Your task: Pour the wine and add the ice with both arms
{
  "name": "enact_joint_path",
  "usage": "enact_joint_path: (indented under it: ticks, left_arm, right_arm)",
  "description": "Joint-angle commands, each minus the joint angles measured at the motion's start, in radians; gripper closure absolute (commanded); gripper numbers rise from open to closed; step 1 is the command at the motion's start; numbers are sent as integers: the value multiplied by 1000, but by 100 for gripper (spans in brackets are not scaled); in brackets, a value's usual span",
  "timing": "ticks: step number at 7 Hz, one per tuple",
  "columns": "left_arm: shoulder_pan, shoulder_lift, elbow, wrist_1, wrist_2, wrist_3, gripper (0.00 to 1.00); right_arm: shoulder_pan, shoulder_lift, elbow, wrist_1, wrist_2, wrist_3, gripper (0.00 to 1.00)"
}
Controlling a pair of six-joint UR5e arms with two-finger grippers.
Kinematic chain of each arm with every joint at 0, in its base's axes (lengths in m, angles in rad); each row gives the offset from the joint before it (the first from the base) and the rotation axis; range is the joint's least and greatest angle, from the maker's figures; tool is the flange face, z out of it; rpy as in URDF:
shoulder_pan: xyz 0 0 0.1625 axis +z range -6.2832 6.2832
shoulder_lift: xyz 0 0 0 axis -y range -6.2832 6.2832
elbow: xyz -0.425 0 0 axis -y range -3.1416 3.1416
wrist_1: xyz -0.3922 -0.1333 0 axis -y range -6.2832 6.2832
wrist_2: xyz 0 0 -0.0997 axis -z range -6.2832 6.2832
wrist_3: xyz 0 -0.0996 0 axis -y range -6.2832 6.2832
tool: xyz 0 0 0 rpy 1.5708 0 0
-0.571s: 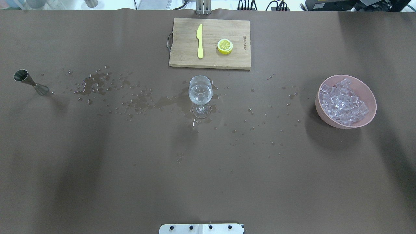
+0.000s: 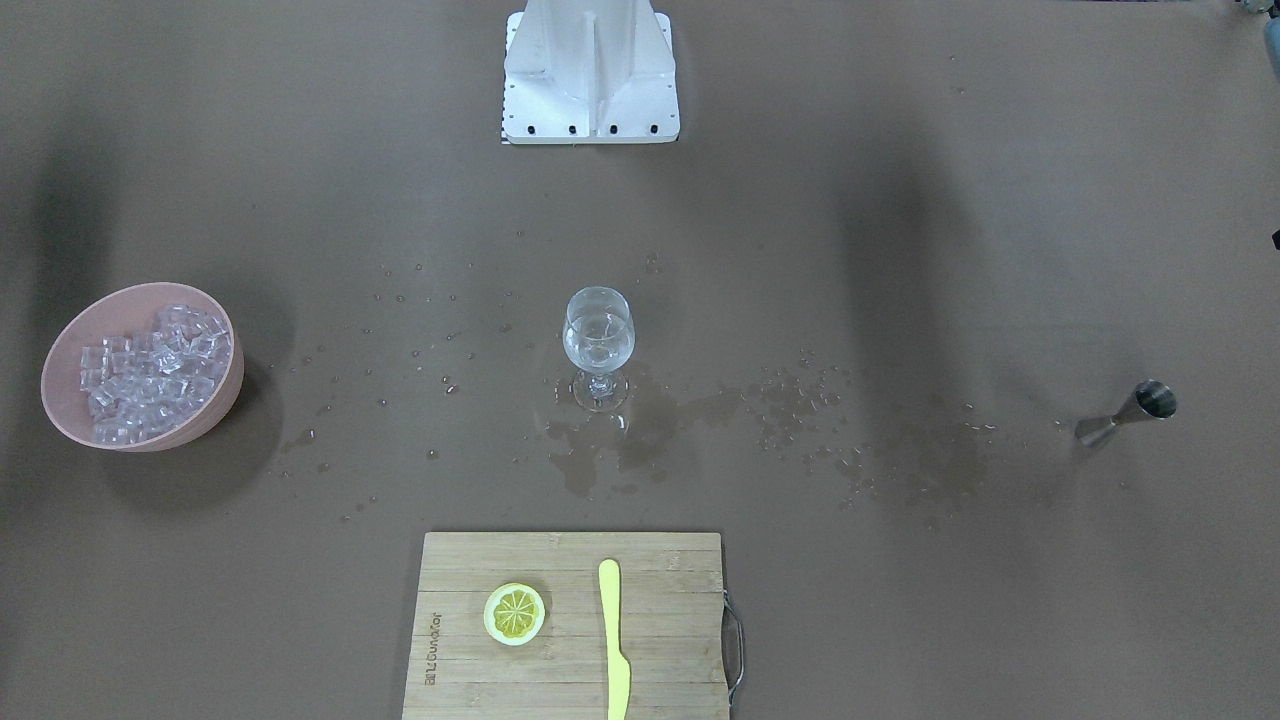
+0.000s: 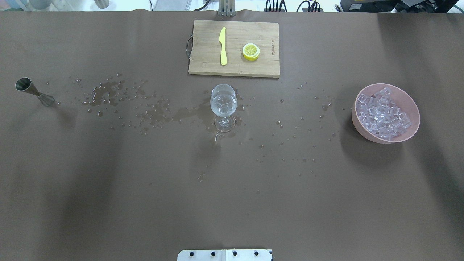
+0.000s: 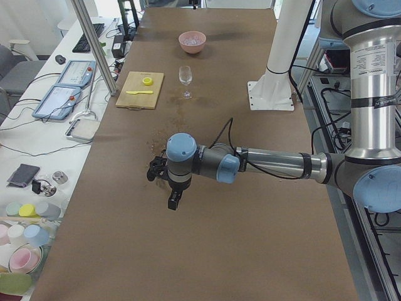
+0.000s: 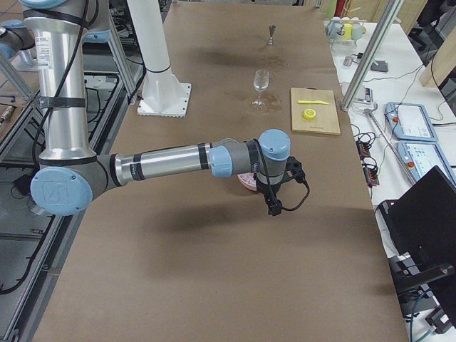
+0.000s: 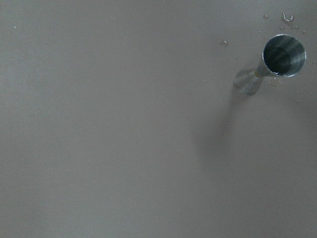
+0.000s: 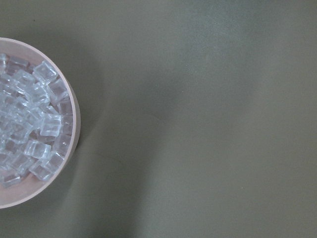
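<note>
Wine (image 3: 223,106): in glass (image 3: 223,95), centre of tabletop (image 3: 232,203).
Ice (image 3: 382,114): in bowl (image 3: 414,105), right side.
Left tool (image 4: 174,202), right tool (image 5: 273,206): aloft; whether apart or together, cannot tell.
Risk: puddle (image 3: 188,115) at glass foot; a nudge may tip it.

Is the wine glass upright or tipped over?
Upright. The wine glass stands on its foot, bowl above the stem, rim facing up.

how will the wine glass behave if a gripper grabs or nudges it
Likely tippy: the glass is a wide bowl on a thin stem and small foot. Probably slippery too, since its foot sits in a puddle. The wine inside may slosh.
</note>
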Motion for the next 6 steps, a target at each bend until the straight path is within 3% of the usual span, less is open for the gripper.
enact_joint_path:
  ticks: [1,6]
  left_arm:
    - [-1,0,-3,-1,-1,-1,2]
    - [-1,-8,-4,-56,2,-1,2]
  right_arm:
    - [0,-1,1,0,0,0,0]
    - [0,7,-7,0,3,0,0]
